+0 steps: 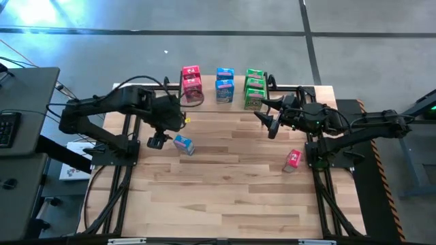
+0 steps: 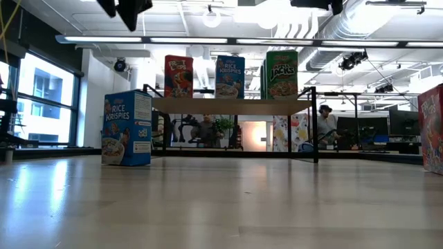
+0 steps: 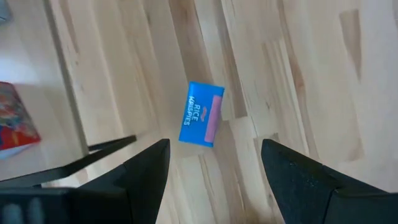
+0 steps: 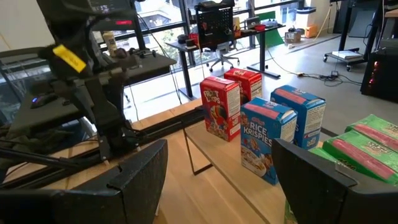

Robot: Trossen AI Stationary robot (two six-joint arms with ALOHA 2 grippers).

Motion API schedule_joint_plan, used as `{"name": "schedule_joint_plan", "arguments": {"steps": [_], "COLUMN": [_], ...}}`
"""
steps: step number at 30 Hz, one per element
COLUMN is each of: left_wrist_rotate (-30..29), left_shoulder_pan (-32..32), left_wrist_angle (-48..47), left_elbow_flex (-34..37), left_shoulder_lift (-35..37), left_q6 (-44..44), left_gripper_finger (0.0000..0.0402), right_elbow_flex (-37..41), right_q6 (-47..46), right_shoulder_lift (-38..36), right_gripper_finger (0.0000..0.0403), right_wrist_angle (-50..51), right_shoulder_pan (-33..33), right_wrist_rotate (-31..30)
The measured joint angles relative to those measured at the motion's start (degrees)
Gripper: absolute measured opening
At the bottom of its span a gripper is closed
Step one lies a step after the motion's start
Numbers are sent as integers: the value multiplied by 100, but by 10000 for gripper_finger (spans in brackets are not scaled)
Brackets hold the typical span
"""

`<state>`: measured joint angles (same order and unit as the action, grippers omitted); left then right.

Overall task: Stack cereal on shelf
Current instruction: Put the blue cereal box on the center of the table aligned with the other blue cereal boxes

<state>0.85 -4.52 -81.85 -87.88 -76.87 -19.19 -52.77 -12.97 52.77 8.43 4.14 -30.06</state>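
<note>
The light-wood shelf (image 1: 238, 95) stands at the table's far edge on black legs and carries two red-pink boxes (image 1: 191, 82), two blue boxes (image 1: 225, 83) and three green boxes (image 1: 255, 88) in rows. One blue box (image 1: 183, 143) stands upright on the tabletop, also seen in the low view (image 2: 128, 128) and from above in the left wrist view (image 3: 201, 114). A red-pink box (image 1: 293, 159) stands on the table's right part. My left gripper (image 1: 158, 141) hangs open above and just left of the blue box, its fingers (image 3: 149, 165) pointing down. My right gripper (image 1: 268, 124) is open, level, in front of the green boxes.
Bare slatted tabletop lies between the two loose boxes and toward the near edge. The shelf's black leg (image 3: 68, 93) and a red-pink box (image 3: 15, 121) sit close to my left gripper. A desk with a keyboard (image 1: 7, 129) stands off the table's left side.
</note>
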Motion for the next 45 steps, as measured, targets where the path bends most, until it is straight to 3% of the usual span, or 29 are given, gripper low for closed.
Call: {"name": "schedule_joint_plan", "arguments": {"steps": [14, 45], "left_wrist_rotate": [43, 39], "left_shoulder_pan": [17, 34], "left_wrist_angle": [689, 1158], "left_elbow_flex": [554, 559], "left_shoulder_lift": [-6, -681], "left_q6": [60, 415], "left_gripper_finger": [246, 246], "right_elbow_flex": [0, 0], "right_q6": [-2, -264], "right_shoulder_lift": [0, 0], "right_gripper_finger": [279, 279], "right_wrist_angle": [12, 556], "right_shoulder_pan": [0, 0], "right_wrist_rotate": [2, 138]}}
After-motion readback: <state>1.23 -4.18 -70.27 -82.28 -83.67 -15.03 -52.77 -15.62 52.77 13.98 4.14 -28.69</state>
